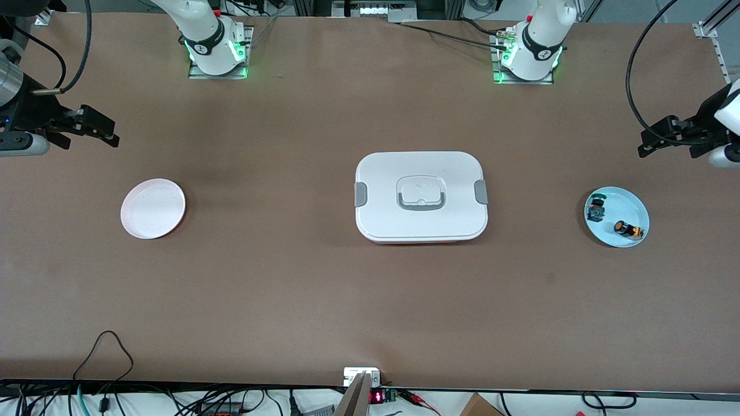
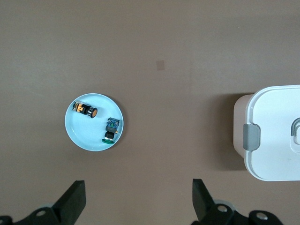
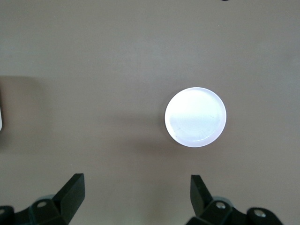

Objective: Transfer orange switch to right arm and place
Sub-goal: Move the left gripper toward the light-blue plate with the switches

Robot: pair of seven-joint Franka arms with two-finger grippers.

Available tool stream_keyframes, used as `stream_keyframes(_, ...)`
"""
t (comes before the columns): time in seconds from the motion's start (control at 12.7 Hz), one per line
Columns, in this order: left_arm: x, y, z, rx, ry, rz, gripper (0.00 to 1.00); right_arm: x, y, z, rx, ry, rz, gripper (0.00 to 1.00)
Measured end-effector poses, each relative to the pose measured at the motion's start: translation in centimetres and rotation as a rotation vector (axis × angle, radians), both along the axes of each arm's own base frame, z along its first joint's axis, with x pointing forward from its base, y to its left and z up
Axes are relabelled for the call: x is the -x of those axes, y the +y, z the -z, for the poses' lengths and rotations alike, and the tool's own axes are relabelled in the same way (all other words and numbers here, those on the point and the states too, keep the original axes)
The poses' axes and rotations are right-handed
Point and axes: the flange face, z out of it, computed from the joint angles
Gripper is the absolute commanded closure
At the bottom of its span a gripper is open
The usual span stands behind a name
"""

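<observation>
- Orange switch (image 1: 628, 229) lies on its side in the blue plate (image 1: 635, 205) at the left arm's end of the bench (image 1: 324, 289), close beside a green-capped switch (image 1: 595, 209) but apart from it.
- Left claw (image 1: 652, 143) hangs spread and empty near the plate; it should come down squarely over the black body, fingers straddling it, clear of the green-capped part and the rim.
- Right claw (image 1: 98, 128) waits released above the bench by the white plate (image 1: 152, 208), a likely drop spot.
- Brown matte bench carries a closed white lidded box (image 1: 421, 196) mid-way, worth clearing during handover; cables trail along the edges.
</observation>
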Motion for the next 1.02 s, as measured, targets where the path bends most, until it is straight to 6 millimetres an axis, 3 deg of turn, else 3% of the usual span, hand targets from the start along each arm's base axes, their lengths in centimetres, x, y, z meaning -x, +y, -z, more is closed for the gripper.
stream_keyframes(0.71, 0.0, 0.2, -0.2, 0.0, -0.003, -0.005, 0.0, 0.0, 0.0, 0.3, 0.0, 0.0, 0.0, 0.0)
stream_keyframes(1.02, 0.0, 0.2, -0.2, 0.0, -0.001, -0.004, 0.0, -0.1, 1.2, 0.5, 0.0, -0.004, -0.022, 0.0)
